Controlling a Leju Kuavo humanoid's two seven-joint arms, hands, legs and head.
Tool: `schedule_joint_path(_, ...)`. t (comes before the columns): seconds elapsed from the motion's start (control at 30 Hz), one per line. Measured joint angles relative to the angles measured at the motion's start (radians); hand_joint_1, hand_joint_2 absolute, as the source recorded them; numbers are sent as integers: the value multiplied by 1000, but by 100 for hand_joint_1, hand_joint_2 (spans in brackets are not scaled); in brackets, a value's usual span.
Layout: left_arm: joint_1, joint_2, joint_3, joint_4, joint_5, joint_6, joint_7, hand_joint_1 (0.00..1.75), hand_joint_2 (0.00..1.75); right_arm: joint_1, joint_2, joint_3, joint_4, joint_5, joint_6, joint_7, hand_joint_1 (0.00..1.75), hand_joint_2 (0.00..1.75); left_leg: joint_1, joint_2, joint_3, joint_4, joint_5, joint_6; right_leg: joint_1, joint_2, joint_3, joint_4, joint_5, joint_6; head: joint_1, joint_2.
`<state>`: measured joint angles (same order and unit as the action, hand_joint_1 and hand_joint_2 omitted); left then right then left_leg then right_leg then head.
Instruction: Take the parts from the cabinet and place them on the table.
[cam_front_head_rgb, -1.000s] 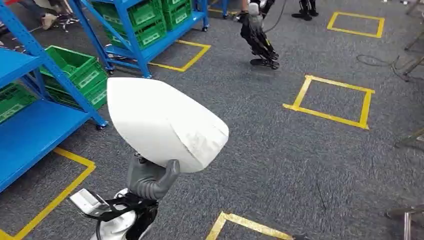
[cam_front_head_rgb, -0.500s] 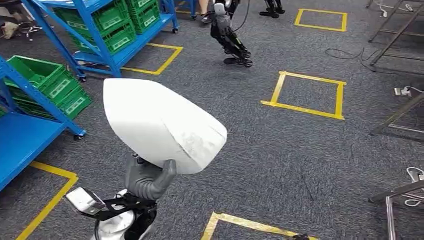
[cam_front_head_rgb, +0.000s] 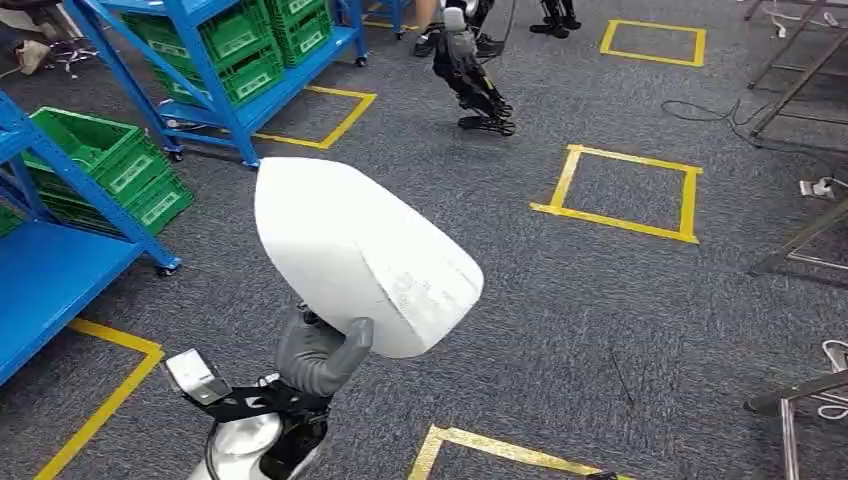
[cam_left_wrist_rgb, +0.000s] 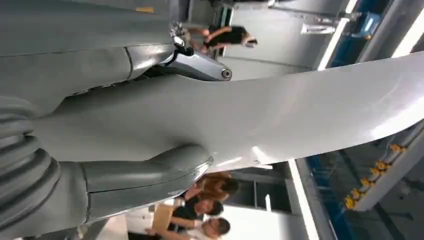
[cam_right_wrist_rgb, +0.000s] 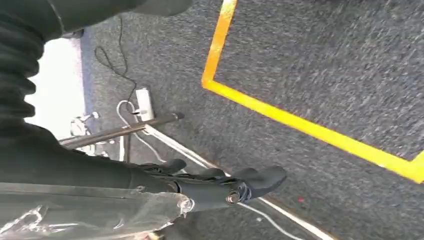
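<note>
White and smooth, the big rounded part (cam_front_head_rgb: 365, 255) sits above the left hand (cam_front_head_rgb: 318, 352), whose fingers (cam_left_wrist_rgb: 145, 172) clasp its underside. It looks stiff, bulky and probably slippery, so hold it low, under its middle. The left wrist view shows people beyond; the right wrist view shows the right hand (cam_right_wrist_rgb: 220, 182) empty, its fingers loosely curled over carpet.

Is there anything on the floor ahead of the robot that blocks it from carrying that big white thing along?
Nothing visible blocks it nearby. The left hand holds the white part up over grey carpet marked with yellow tape squares. The blue shelves stand off to its left, metal frames to its right. The table itself cannot be seen.
</note>
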<state>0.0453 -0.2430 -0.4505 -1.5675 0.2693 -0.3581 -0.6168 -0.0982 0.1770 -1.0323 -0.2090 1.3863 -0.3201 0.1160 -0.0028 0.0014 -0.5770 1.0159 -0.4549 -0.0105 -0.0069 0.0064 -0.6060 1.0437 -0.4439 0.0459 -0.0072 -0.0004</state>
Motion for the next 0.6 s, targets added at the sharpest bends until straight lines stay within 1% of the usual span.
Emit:
schedule_joint_path(0.03, 0, 0, 0, 1, -1, -8, -7, 175, 175, 1, 0, 0, 0, 2, 0, 0, 0, 175, 2, 0, 1, -5, 3, -4, 2, 1, -2, 0, 0, -5, 0, 0)
schedule_joint_path(0.07, -1, 0, -2, 3, -2, -23, -18, 175, 175, 3, 0, 0, 0, 7, 0, -2, 0, 175, 4, 0, 2, -10, 6, -11, 4, 2, -3, -1, 2, -11, 0, 0)
schedule_joint_path(0.1, -2, 1, -5, 4, -15, -37, -34, 175, 175, 3, 0, 0, 0, 9, 0, -3, 0, 175, 4, 0, 1, -9, 2, -17, -1, 1, 0, -9, 7, -19, 0, 0)
schedule_joint_path(0.13, -3, 3, -7, 4, -36, -42, -51, 175, 175, 2, 0, 0, 0, 10, 0, -4, 0, 175, 4, -1, -4, 1, -8, -22, -2, 2, 1, -14, 6, -26, 0, 0)
schedule_joint_path(0.17, -6, 5, -8, 4, -58, -45, -60, 175, 175, 1, -3, 0, -1, 12, 0, -6, 0, 175, 4, -1, -27, 44, -34, -25, -3, 3, 1, -15, -3, -35, -5, 0)
schedule_joint_path(0.2, -7, 6, -9, 4, -81, -52, -62, 175, 175, 0, -4, 0, -2, 16, 0, -8, 0, 175, 4, -1, -71, 131, -70, -28, -2, 5, 2, -15, -11, -44, -5, 0)
schedule_joint_path(0.23, -3, 8, -9, 4, -93, -60, -63, 175, 175, 0, -4, 0, -2, 18, 0, -9, 0, 175, 4, -1, -119, 218, -98, -29, -1, 5, 5, -15, -13, -45, -5, 0)
schedule_joint_path(0.27, 0, 10, -9, 4, -98, -63, -63, 175, 175, 1, -4, 0, -2, 19, 0, -9, 0, 175, 4, -1, -157, 282, -112, -30, 0, 4, 10, -14, -14, -45, -5, 0)
schedule_joint_path(0.3, 2, 11, -8, 4, -104, -64, -63, 175, 175, 3, -4, 0, -2, 20, 0, -9, 0, 175, 4, -1, -173, 303, -108, -31, 1, 2, 16, -14, -9, -40, -5, 0)
schedule_joint_path(0.33, 3, 11, -8, 4, -105, -65, -63, 175, 175, 4, -4, 0, -2, 20, 0, -9, 0, 175, 4, -1, -167, 280, -80, -29, 1, 4, 22, -14, -12, -39, -5, 0)
schedule_joint_path(0.37, 2, 11, -8, 5, -104, -66, -63, 175, 175, 3, -4, 0, -2, 20, 0, -9, 0, 175, 4, -1, -141, 220, -33, -26, 0, 6, 28, -14, -14, -37, -5, 0)
schedule_joint_path(0.4, 2, 11, -8, 5, -101, -67, -63, 175, 175, 3, -4, 0, -2, 20, 0, -9, 0, 175, 4, -1, -101, 132, 19, -23, -2, 8, 37, -13, -17, -33, -5, 0)
schedule_joint_path(0.43, 2, 10, -8, 5, -98, -68, -63, 175, 175, 3, -4, 0, -2, 20, 0, -9, 0, 175, 5, -1, -62, 47, 62, -23, -2, 11, 41, -13, -23, -27, -6, 0)
schedule_joint_path(0.47, 1, 9, -8, 6, -95, -68, -63, 175, 175, 1, -5, 0, -2, 20, 0, -10, 0, 175, 3, -2, -45, 15, 55, -22, 7, 13, 38, -5, -29, -20, -10, 0)
schedule_joint_path(0.5, 0, 8, -7, 7, -95, -68, -63, 175, 175, 1, -5, 0, -2, 20, 0, -10, 0, 175, 4, -2, -42, -1, 41, -11, 6, 15, 32, -5, -30, -16, -9, 0)
schedule_joint_path(0.57, 2, 8, -7, 8, -93, -68, -63, 175, 175, 3, -5, 0, -2, 20, 0, -10, 0, 175, 0, -4, -46, -1, 38, -1, 3, 11, 36, -16, -29, -7, -9, 0)
schedule_joint_path(0.6, 2, 7, -7, 8, -93, -68, -63, 175, 175, 2, -5, 0, -2, 20, 0, -10, 0, 175, 4, -3, -43, -4, 39, 6, 3, 11, 39, -16, -34, 0, -8, 0)
